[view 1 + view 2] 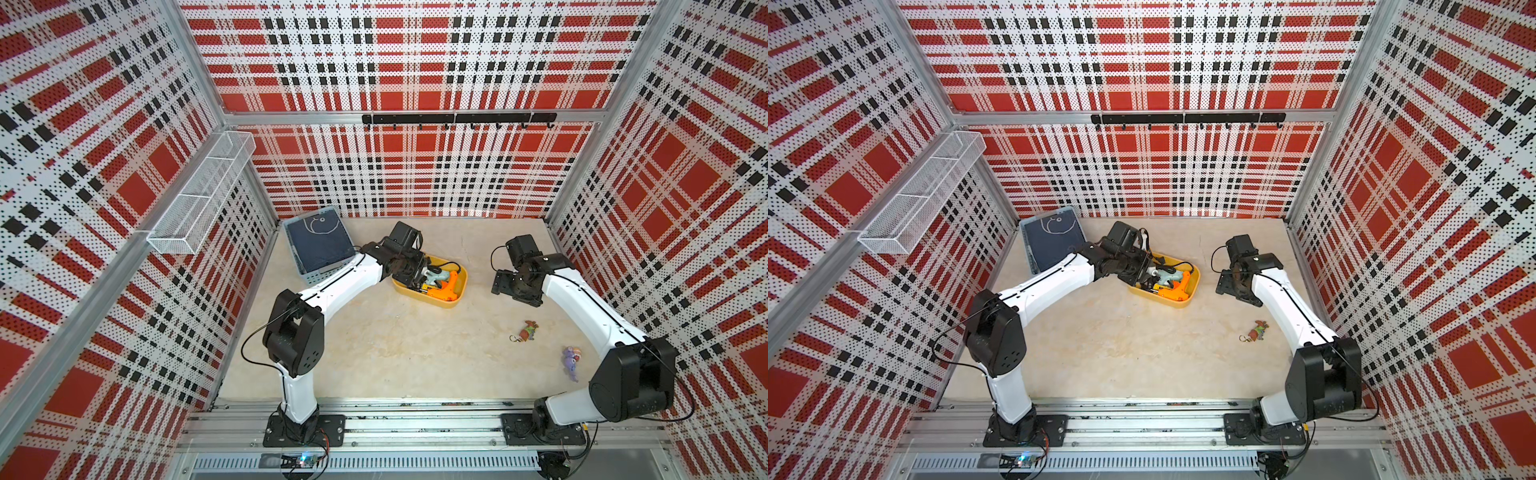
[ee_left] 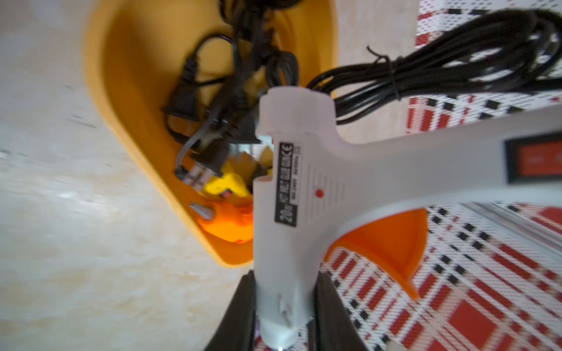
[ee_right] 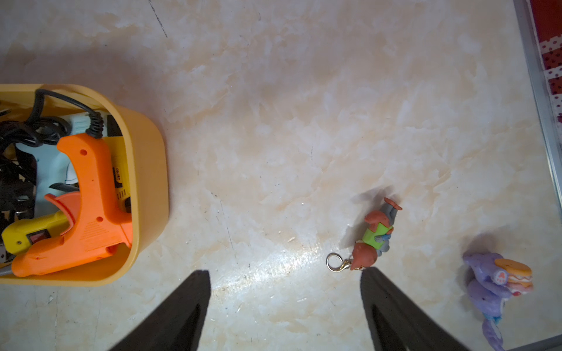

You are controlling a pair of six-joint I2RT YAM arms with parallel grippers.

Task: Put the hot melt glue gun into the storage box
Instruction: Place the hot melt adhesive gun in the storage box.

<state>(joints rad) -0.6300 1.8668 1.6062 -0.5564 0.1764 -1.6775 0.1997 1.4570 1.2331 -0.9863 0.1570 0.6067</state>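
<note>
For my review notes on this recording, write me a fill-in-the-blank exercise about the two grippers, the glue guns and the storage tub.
1. The left gripper is shut on the white plastic hot melt glue gun, whose trigger is coloured ____.
2. The right gripper stands ____ over the marbled tabletop, holding nothing.
3. The orange plastic glue gun lies ____ the shallow yellow plastic storage box.

Missing words: orange; open; inside.

We see a pale marbled counter (image 1: 374,357) carrying four things: the yellow storage box (image 1: 438,303) near the middle, a pale blue basket (image 1: 322,273) at the far left corner, and, well apart toward the right, a small keychain figure (image 1: 528,331) and a purple figure (image 1: 571,362).
</note>
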